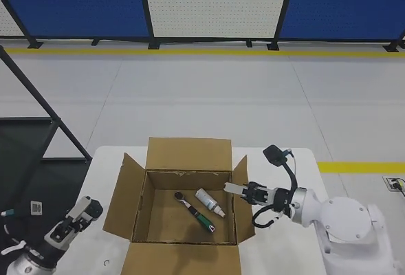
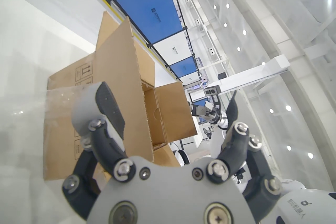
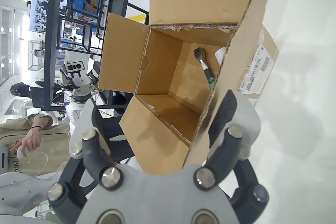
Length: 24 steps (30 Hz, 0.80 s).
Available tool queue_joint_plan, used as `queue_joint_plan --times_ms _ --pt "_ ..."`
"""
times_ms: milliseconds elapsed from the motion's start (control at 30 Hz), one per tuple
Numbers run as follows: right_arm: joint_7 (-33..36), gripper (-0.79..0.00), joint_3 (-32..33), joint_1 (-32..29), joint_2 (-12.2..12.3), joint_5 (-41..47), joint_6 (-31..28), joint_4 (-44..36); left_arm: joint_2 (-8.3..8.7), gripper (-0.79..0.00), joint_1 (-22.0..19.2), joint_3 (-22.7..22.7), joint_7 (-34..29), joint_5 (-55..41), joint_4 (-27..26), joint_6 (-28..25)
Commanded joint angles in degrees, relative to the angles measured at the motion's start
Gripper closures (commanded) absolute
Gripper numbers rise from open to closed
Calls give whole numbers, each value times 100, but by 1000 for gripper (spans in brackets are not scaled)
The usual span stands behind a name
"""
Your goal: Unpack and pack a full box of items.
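Note:
An open cardboard box (image 1: 188,157) stands in the middle of the white table, flaps spread. On its floor lie a ratchet wrench (image 1: 194,210) with a green and black handle and a white bottle (image 1: 209,201) beside it. My right gripper (image 1: 238,189) is at the box's right flap (image 3: 244,15), open, with the flap's edge running between its fingers (image 3: 231,114). The wrench (image 3: 204,66) shows past that flap. My left gripper (image 1: 85,208) hovers high over the table left of the box, open, apart from the left flap (image 2: 118,57).
A black metal frame (image 1: 23,89) stands off the table's left side. Bare table (image 1: 291,254) lies on both sides of the box. A shipping label (image 3: 257,64) is stuck on the box's outer right wall.

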Motion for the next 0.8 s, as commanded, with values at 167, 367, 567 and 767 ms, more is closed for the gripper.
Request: queue_joint_plan --times_ms 167,367,567,767 --pt "-247 -785 -368 176 -8 559 -319 268 25 -785 -86 297 -208 69 -38 20" --pt "-403 -785 -580 313 -5 978 -522 657 36 -785 -135 575 -261 156 -70 45" --pt "-476 -785 -812 481 -9 1389 -735 1192 50 -785 -122 851 -361 323 -123 28" --pt "-477 -785 -1029 678 -12 1750 -1054 1682 67 -785 -115 1089 -432 577 -110 38"
